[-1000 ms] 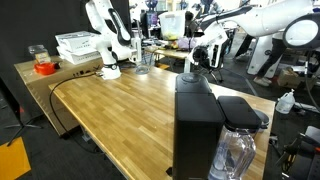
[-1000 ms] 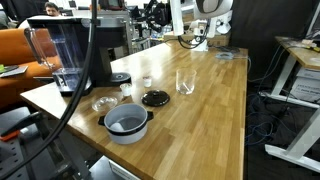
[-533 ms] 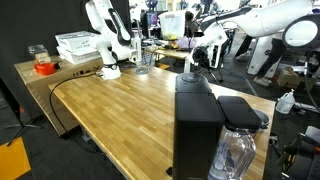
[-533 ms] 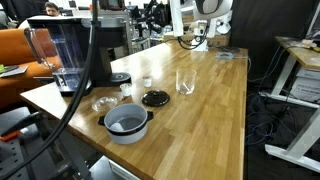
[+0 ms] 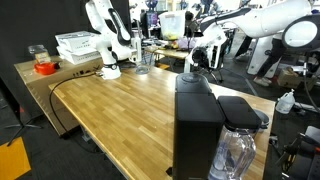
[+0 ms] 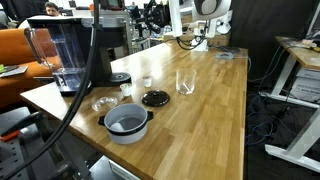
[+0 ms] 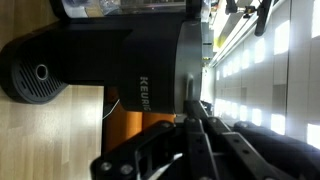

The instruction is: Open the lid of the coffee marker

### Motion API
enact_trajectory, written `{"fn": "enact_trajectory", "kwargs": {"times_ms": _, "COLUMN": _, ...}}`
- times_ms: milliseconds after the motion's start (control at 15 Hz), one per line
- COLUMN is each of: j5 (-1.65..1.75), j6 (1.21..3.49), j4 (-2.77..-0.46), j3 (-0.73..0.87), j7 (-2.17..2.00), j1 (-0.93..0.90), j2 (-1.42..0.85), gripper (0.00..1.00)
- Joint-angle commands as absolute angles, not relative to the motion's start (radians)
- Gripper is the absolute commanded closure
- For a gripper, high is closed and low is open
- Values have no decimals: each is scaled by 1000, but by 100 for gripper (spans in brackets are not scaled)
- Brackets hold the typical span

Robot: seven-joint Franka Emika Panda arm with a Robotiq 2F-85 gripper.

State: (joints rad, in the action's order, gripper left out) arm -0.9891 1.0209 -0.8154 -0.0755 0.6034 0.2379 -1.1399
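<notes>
Fingers [image 7: 200, 140] showed in the wrist view, as dark, blurred bars along the lower edge, and I could not tell whether they were spread or closed; nothing could be made out between them. Beyond them stood the coffee maker [image 7: 110, 60], black, turned sideways in that picture, with the Keurig name legible on its front and a strip of wooden desk [image 7: 30, 140] beside it.

In both exterior views the coffee maker [image 5: 197, 120] [image 6: 112, 50] sat near one end of the desk [image 5: 110, 110] [image 6: 215, 110], with its water tank [image 5: 235, 150] [image 6: 52, 50] just beside it. Its top looked flat and shut in an exterior view. A white arm [image 5: 105, 35] stood at the far end of the desk, near a stack of white trays [image 5: 77, 45].

In an exterior view a grey pot [image 6: 126, 122] sat near the desk's front edge. A black lid [image 6: 155, 97] lay flat close behind the pot, and a clear glass [image 6: 185, 81] stood upright just beyond that lid. All three were apart from the coffee maker.
</notes>
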Motion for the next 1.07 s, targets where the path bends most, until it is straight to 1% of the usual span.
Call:
{"fn": "enact_trajectory", "kwargs": {"times_ms": 0, "j5": -969, "j6": 969, "j4": -716, "j3": -115, "j7": 535, "j1": 248, "j2": -1196, "gripper": 100}}
{"fn": "enact_trajectory", "kwargs": {"times_ms": 667, "j5": -963, "j6": 716, "j4": -540, "j3": -195, "j7": 400, "j1": 213, "j2": -1353, "gripper": 100}}
{"fn": "enact_trajectory", "kwargs": {"times_ms": 1000, "j5": -965, "j6": 666, "j4": -466, "j3": -213, "j7": 348, "j1": 192, "j2": -1389, "gripper": 100}}
